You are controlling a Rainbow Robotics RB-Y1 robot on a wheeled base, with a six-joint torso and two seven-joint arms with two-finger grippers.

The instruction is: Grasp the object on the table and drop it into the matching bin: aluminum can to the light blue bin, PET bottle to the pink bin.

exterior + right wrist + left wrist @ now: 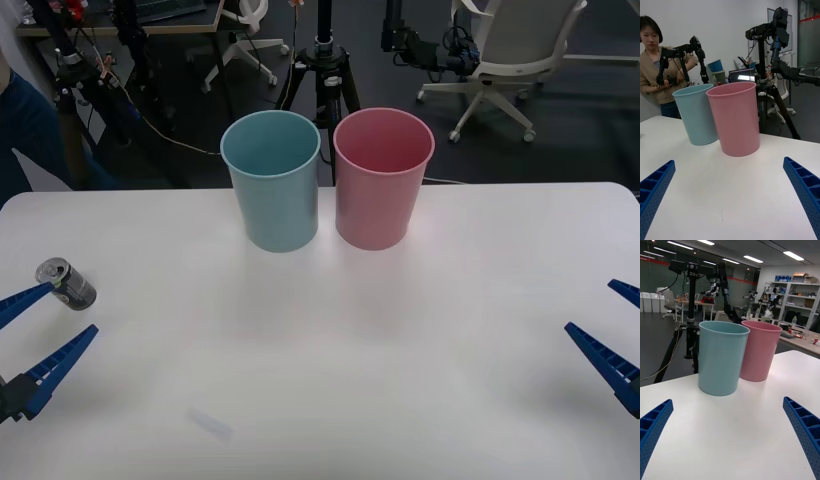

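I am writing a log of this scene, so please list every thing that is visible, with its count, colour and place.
aluminum can: one, dark grey-black with a silver top, standing upright on the table near its left edge, close to the left gripper's far finger.
light blue bin: one, pale blue, upright at the far middle of the table, left of the pink bin.
pink bin: one, pink, upright, right beside the light blue bin.
table: one, white, in front of the robot.
left gripper: one, blue fingers, open, raised over the table's left edge.
right gripper: one, blue fingers, open, at the table's right edge.
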